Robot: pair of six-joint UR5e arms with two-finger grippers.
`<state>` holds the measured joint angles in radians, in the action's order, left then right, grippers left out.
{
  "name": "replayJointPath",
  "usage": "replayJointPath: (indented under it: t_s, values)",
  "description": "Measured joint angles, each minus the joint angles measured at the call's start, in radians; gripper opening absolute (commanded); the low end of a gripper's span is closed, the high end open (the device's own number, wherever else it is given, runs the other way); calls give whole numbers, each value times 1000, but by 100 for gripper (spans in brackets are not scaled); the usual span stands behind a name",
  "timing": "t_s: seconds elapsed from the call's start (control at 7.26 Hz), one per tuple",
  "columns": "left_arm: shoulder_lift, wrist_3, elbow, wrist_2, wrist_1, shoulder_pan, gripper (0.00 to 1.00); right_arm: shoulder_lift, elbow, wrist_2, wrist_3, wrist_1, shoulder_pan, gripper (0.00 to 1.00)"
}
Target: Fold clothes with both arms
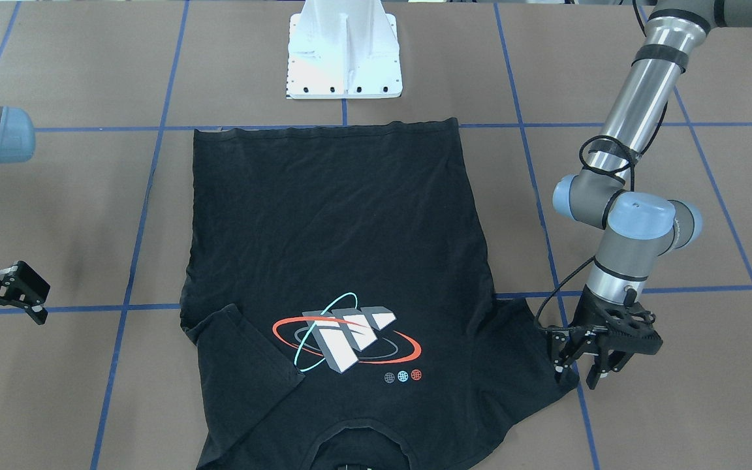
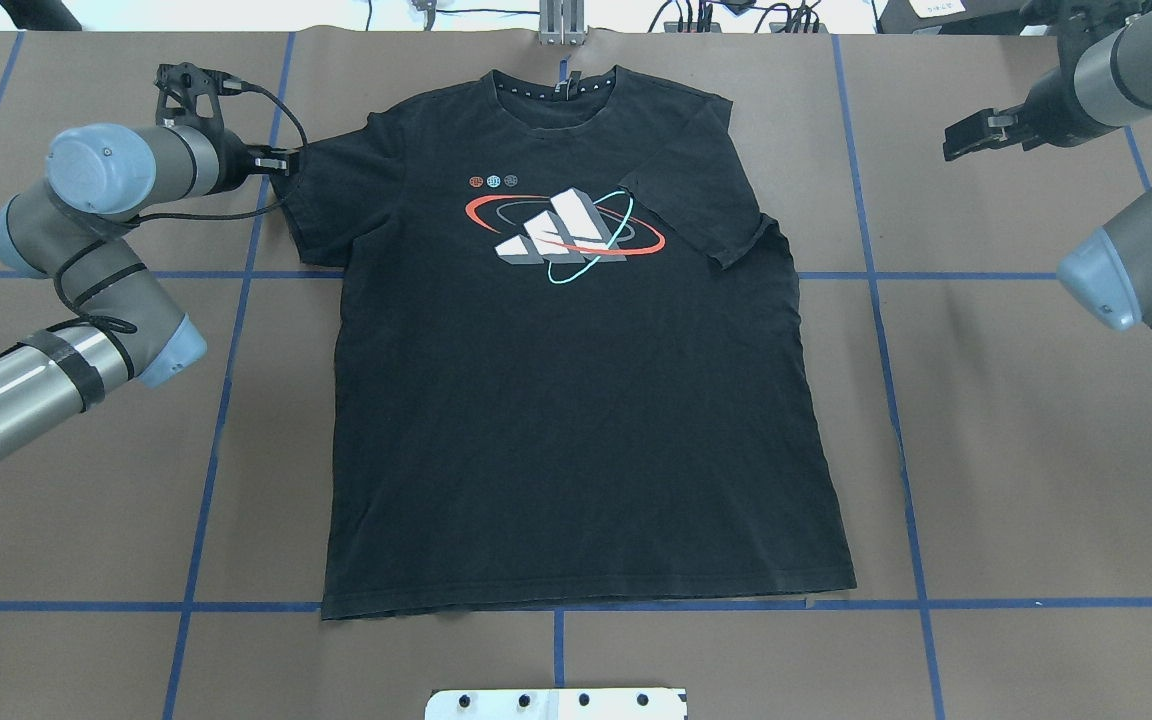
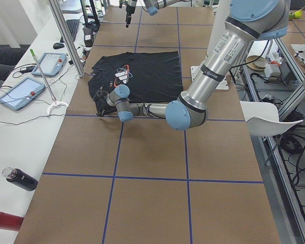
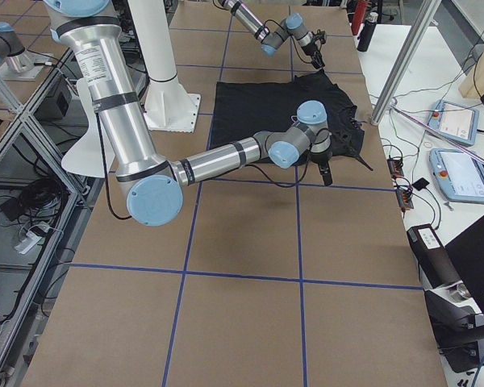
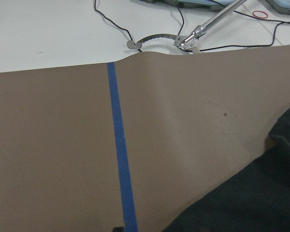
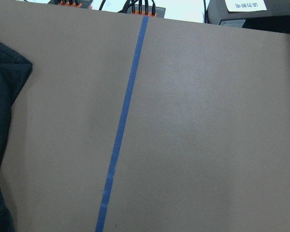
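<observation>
The black T-shirt (image 1: 350,228) (image 2: 576,420) lies flat with its graphic up and its neck at the far edge from the robot's base. One sleeve (image 2: 696,195) is folded in over the chest. The other sleeve (image 2: 326,190) lies spread out. My left gripper (image 1: 577,373) (image 2: 276,160) is low at the end of that spread sleeve, with its jaws apart. My right gripper (image 1: 23,294) (image 2: 971,135) is open and empty, well off to the side of the shirt. The left wrist view shows the shirt's edge (image 5: 251,203), and the right wrist view shows it too (image 6: 2,96).
The white pedestal base (image 1: 343,59) stands just beyond the shirt's hem. Blue tape lines (image 2: 556,605) grid the brown table. A white side bench holds tablets (image 3: 46,63), cables and bottles (image 3: 20,179) past the table's neck-side edge, beside a metal pole (image 3: 66,35).
</observation>
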<state>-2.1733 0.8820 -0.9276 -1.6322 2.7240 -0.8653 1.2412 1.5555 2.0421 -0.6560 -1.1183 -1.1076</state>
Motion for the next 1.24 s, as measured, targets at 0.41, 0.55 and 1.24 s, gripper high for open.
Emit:
replayJointPath:
  t_s: [0.41,0.55,1.24]
  values:
    - [1,0,10,0,2,4,0,-4,0,0,-2,-1,1,100]
    - [1,0,10,-1,3,4,0,-5,0,0,-3,-1,1,100]
    - [6,0,-157,-9,-98,-1,0,-7,0,0,-11,0,2,100]
